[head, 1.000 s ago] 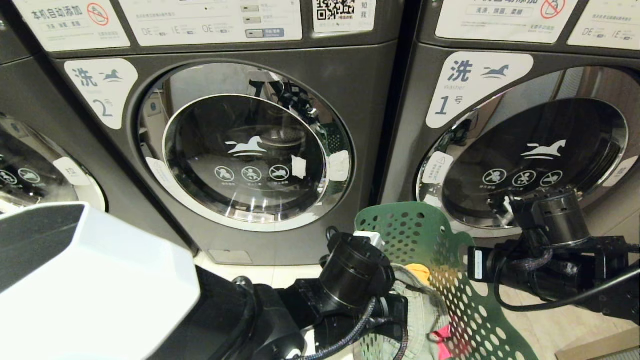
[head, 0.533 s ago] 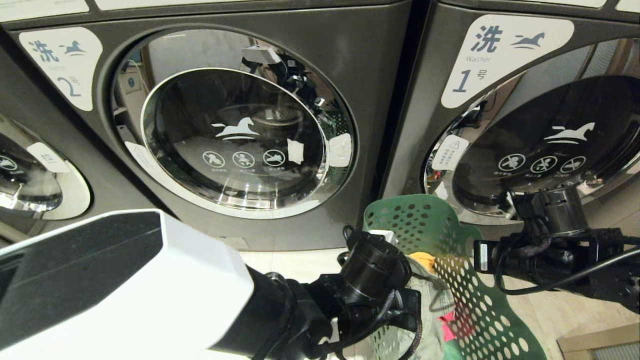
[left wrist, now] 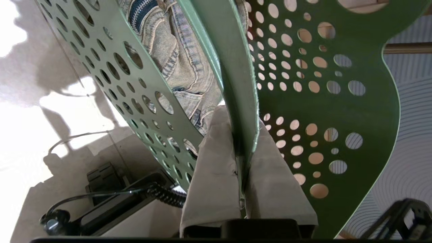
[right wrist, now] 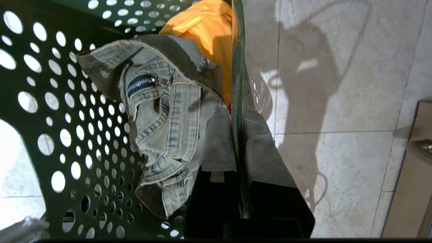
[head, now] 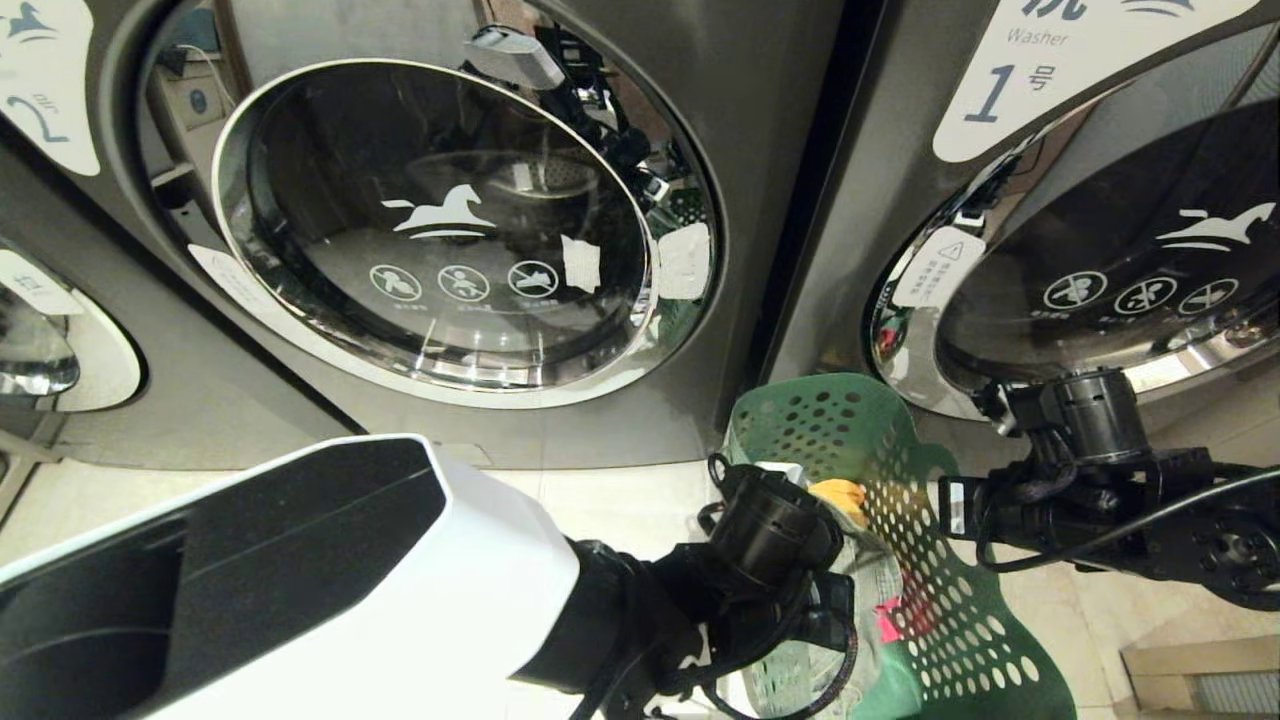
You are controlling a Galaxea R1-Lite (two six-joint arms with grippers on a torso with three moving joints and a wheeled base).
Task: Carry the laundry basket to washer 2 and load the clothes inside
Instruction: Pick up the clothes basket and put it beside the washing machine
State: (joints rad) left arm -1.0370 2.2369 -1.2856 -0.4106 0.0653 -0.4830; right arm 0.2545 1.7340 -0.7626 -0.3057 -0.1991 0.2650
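Here the laundry basket (head: 900,520) hangs low between washer 2 (head: 440,230) and washer 1 (head: 1100,250), holding denim trousers (right wrist: 162,128) and a yellow cloth (right wrist: 206,37). The left gripper (left wrist: 241,162) and right gripper (right wrist: 241,152) are each clamped on a basket wall.

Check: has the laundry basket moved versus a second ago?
Yes, it seems. The camera tilted, but the laundry basket now overlaps less of washer 1's door, so it looks to have sunk slightly.
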